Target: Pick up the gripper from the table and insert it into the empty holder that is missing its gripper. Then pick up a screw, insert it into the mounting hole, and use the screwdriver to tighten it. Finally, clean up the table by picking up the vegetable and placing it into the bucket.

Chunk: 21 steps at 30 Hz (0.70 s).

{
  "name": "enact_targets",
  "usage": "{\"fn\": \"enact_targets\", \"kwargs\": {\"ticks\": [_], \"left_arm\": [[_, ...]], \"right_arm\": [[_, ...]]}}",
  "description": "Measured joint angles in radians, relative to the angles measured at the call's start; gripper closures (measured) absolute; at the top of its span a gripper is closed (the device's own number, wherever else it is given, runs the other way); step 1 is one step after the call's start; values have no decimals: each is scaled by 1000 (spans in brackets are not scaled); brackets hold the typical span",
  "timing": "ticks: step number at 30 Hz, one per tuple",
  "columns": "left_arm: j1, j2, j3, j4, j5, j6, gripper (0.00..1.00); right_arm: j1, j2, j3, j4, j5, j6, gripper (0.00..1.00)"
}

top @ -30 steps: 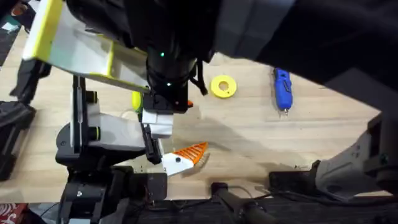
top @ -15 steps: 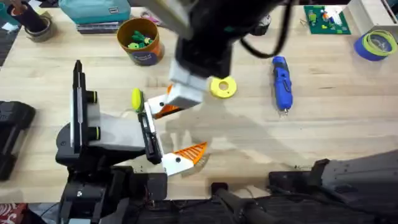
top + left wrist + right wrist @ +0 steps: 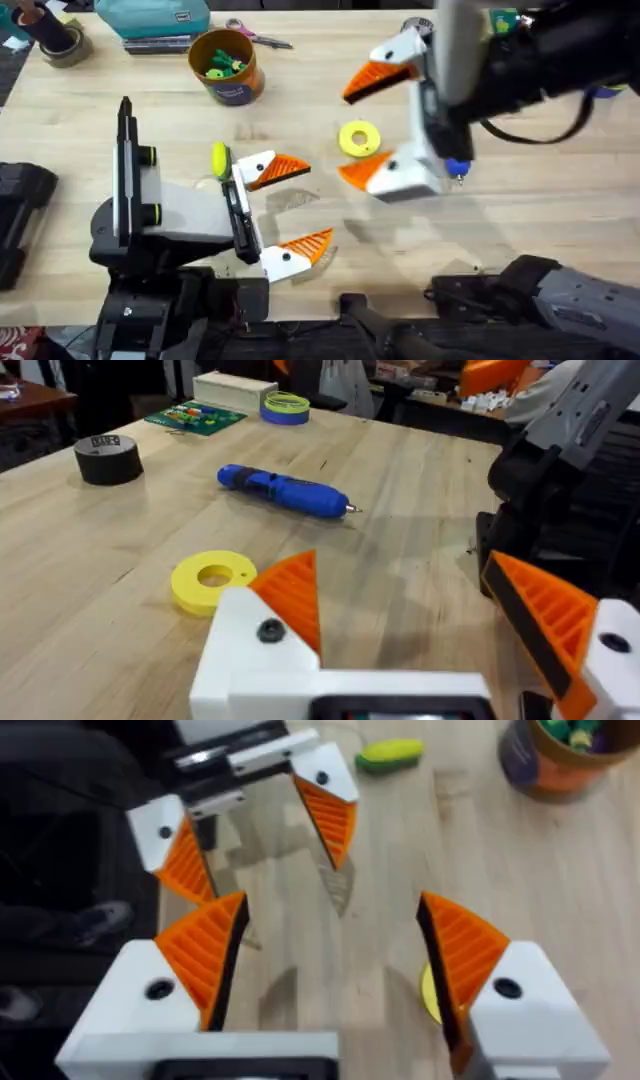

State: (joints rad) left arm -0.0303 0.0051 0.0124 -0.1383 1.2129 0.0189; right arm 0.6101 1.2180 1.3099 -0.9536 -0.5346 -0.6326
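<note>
Blue cylindrical powered screwdriver [image 3: 282,491] lies on wooden table [image 3: 540,210], partly hidden under right gripper [image 3: 372,127] in overhead view. Right gripper wide, holding nothing; left gripper [image 3: 290,212] wide, empty, both orange pads fitted. Yellow-green oval vegetable [image 3: 218,157] beside left gripper. Orange bucket w/ dark blue band [image 3: 227,66] far side. No legible writing.

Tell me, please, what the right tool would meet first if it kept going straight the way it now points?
Probably the left tool: the right wrist view shows the right tool, open, aimed straight at its two orange fingers, with bare table between. Depth is unclear, so it might strike the tabletop short of them.
</note>
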Motion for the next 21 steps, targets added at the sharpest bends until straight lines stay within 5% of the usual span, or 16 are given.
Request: {"fn": "enact_targets", "kwargs": {"ticks": [13, 21], "left_arm": [[0, 0, 0, 0, 0, 0, 15], [0, 0, 0, 0, 0, 0, 14]], "right_arm": [[-313, -48, -313, 18, -582, -439, 5], [-402, -46, -361, 47, -685, -551, 6]]}}
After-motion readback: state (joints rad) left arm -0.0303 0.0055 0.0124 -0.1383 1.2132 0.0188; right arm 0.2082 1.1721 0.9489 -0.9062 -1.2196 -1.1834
